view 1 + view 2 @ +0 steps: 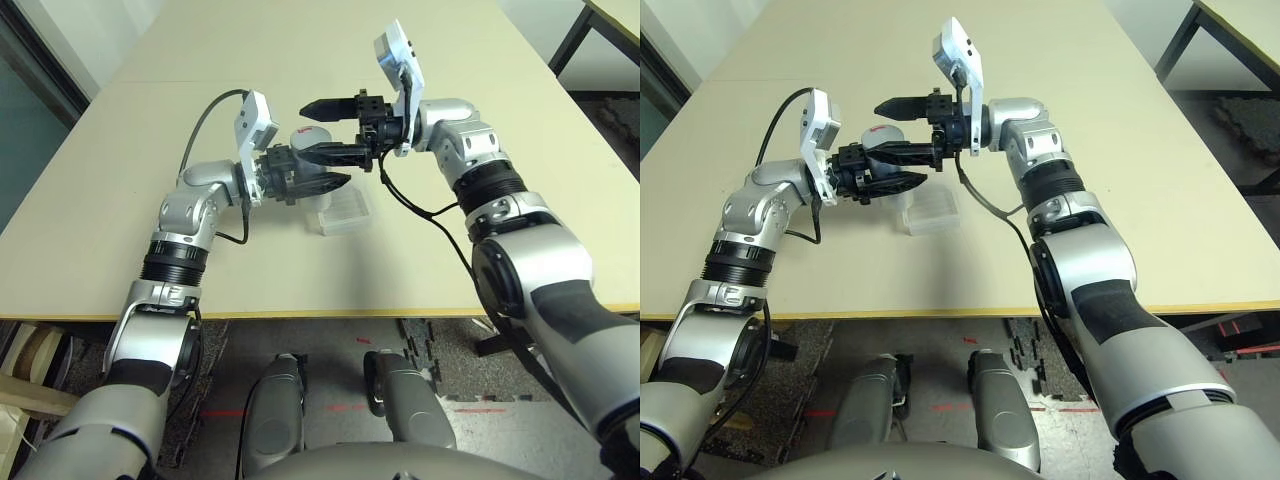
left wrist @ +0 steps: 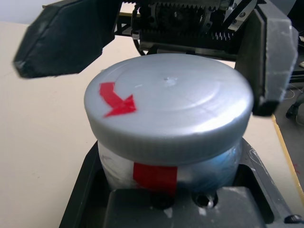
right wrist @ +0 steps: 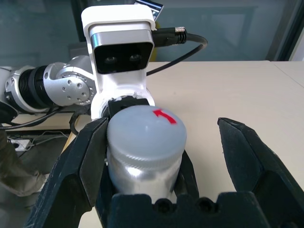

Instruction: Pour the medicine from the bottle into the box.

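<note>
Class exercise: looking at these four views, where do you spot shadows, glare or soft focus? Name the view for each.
Left eye view: the arms cast a soft shadow on the table around the box. Left wrist view: the bottle cap is sharp with a faint sheen, while the right claw behind looks blurred. Right wrist view: a bright glint on the bottle's metal side, and the near fingers look soft.

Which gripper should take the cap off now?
Right gripper: it's open, its fingers either side of the cap, while the left gripper is shut on the bottle.

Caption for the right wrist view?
Open right end effector straddles the red-marked grey cap of the silvery cylindrical bottle.
</note>
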